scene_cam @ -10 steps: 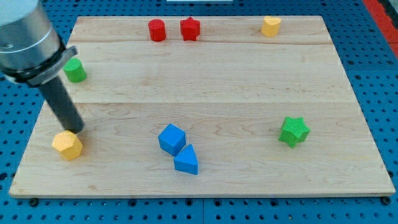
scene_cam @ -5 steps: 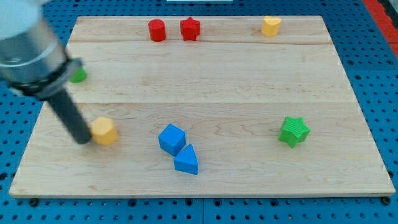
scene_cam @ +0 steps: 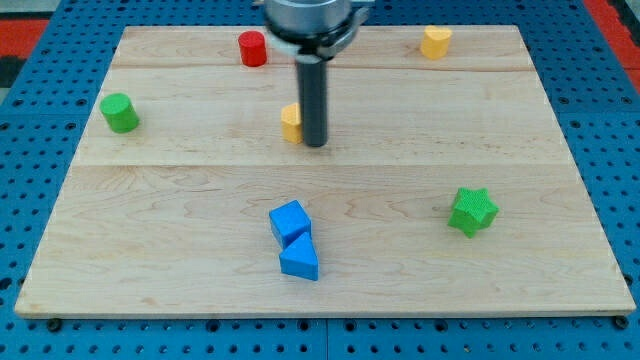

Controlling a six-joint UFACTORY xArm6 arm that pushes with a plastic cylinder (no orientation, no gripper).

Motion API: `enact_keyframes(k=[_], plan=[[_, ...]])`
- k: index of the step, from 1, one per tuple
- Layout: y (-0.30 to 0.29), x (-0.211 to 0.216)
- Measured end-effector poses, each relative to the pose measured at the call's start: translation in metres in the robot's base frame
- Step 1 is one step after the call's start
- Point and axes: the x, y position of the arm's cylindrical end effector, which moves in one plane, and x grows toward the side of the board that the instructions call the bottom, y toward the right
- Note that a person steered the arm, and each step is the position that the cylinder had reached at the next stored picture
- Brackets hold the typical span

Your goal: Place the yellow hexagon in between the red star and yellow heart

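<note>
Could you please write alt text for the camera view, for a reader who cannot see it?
My tip rests just right of the yellow hexagon, which the rod partly hides, near the middle of a wooden board. A red cylinder and yellow heart sit along the view's top; the arm hides the red star.

Pale wood board (scene_cam: 560,150) on blue pegboard bench (scene_cam: 40,200), w/ even light.
</note>
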Motion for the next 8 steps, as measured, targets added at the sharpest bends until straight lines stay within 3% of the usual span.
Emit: enact_keyframes(k=[1, 3, 4, 5, 7, 8], plan=[[0.025, -0.019], [0.006, -0.015], [-0.031, 0.028], [-0.106, 0.014], [-0.014, 0.001], [-0.002, -0.025]])
